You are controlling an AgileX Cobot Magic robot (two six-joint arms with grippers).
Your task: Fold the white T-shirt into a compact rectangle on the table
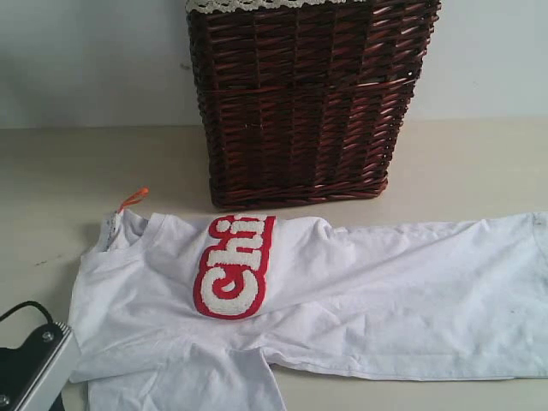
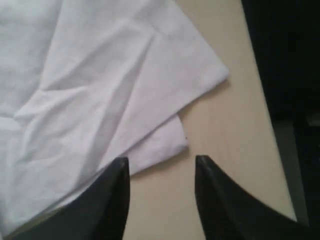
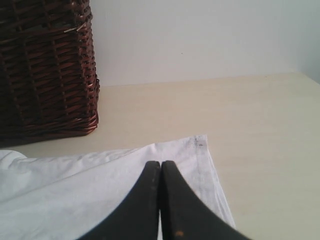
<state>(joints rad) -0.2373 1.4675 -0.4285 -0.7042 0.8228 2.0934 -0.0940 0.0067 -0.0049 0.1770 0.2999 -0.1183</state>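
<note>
The white T-shirt (image 1: 385,282) lies spread and wrinkled across the table (image 1: 51,171), its red-outlined letters (image 1: 233,265) facing up and its orange tag (image 1: 133,199) at the collar on the left. My left gripper (image 2: 161,162) is open over bare table (image 2: 225,150), just short of a folded corner of the T-shirt (image 2: 90,90); one finger overlaps the cloth's edge. My right gripper (image 3: 160,163) is shut, its tips together over the T-shirt (image 3: 75,190) near a hemmed corner. No cloth is pinched between them. Only the left arm's housing (image 1: 30,368) appears in the exterior view.
A tall dark wicker basket (image 1: 300,103) with white lace trim stands at the back of the table, just behind the shirt's chest; it also appears in the right wrist view as the basket (image 3: 45,70). The table's edge (image 2: 265,100) runs close beside the left gripper.
</note>
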